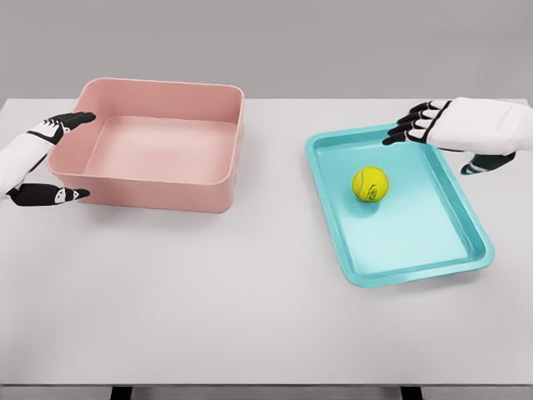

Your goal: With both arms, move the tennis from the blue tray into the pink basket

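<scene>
The yellow tennis ball sits in the blue tray, in its upper half, just below and slightly left of the right hand's fingertips. That right hand hangs over the tray's far right corner with its dark-tipped fingers stretched out loosely toward the left and the thumb pointing downward, gripping nothing. Well apart from those fingers, across the white table, stands the pink basket. The left hand is at the basket's left wall, fingers spread: the upper fingertips are over the middle of that wall, the thumb reaches toward the near left corner. Whether they actually press the wall, I can't tell.
</scene>
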